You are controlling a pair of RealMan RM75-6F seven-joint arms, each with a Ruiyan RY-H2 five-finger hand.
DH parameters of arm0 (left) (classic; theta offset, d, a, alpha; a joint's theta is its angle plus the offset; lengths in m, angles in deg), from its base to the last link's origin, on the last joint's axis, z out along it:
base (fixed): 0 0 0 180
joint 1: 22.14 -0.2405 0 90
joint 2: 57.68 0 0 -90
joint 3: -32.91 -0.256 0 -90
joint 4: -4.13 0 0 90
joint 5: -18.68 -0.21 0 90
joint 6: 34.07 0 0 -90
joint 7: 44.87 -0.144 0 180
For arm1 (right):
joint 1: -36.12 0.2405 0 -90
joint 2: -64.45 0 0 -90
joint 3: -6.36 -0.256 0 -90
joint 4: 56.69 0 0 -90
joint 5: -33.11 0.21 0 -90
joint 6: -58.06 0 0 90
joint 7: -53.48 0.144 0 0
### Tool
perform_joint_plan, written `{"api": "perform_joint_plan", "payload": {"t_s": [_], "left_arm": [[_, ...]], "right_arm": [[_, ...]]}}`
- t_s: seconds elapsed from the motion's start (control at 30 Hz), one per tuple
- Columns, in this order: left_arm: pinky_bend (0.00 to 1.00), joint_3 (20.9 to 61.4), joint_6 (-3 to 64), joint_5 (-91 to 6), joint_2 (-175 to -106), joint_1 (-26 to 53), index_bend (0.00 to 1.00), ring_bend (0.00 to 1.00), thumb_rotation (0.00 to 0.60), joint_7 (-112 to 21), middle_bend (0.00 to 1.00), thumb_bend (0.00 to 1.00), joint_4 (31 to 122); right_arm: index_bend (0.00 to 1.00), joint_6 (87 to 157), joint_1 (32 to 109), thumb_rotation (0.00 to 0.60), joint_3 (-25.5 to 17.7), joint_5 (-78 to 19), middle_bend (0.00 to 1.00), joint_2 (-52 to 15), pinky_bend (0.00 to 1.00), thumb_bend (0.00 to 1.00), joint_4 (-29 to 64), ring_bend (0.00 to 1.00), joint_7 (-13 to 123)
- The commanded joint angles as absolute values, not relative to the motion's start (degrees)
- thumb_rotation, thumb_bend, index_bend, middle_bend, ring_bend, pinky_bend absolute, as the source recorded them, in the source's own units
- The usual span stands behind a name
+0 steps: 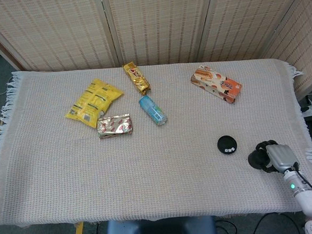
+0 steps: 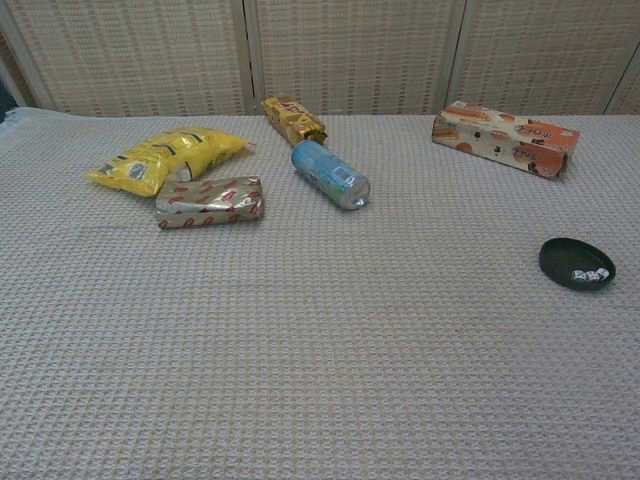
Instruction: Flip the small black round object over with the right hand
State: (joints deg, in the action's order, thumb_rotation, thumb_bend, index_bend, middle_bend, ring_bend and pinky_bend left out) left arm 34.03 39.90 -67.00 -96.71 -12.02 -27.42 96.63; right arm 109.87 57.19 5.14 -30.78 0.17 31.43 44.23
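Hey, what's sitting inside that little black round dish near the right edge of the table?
The black round dish holds a few small white pieces, clustered toward its near right side. They look like dice, but are too small to be sure. What lies beneath the dish is covered.

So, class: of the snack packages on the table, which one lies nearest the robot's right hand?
The orange-and-white box at the far right. The yellow bag, gold bar and silver-red packet all lie far left of the right hand.
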Motion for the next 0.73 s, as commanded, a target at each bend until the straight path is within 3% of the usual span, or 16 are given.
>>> {"api": "perform_joint_plan", "payload": {"t_s": [0.03, 0.2, 0.43, 0.5, 0.73], "left_arm": [[0.22, 34.02, 39.85, -67.0, -96.71, -12.0, 0.18, 0.0, 0.6, -27.44, 0.0, 0.44, 96.65], [0.22, 34.05, 39.79, -66.95, -96.76, -11.95, 0.18, 0.0, 0.6, -27.45, 0.0, 0.44, 96.62], [0.22, 34.08, 39.47, -66.76, -96.82, -11.81, 0.18, 0.0, 0.6, -27.52, 0.0, 0.44, 96.52], [0.22, 34.09, 39.63, -66.82, -96.79, -11.85, 0.18, 0.0, 0.6, -27.49, 0.0, 0.44, 96.56], [0.22, 34.11, 39.33, -66.73, -97.06, -11.66, 0.18, 0.0, 0.6, -28.36, 0.0, 0.44, 96.67]], "right_arm": [[0.02, 107.48, 57.96, 0.6, 6.16, -32.31, 0.0, 3.29, 0.11, 0.22, 33.86, 0.0, 45.83], [0.0, 111.78, 55.92, 0.6, 5.89, -37.14, 0.0, 7.39, 0.04, 0.21, 38.79, 0.0, 50.68], [0.0, 136.31, 46.82, 0.6, 2.9, -44.47, 0.0, 2.68, 0.05, 0.21, 37.64, 0.0, 52.57], [0.0, 140.22, 45.35, 0.6, 2.36, -44.7, 0.0, 0.89, 0.05, 0.21, 36.94, 0.0, 50.32], [0.0, 142.16, 43.72, 0.6, 3.71, -47.42, 0.0, 0.48, 0.05, 0.21, 37.83, 0.0, 48.11]]}}
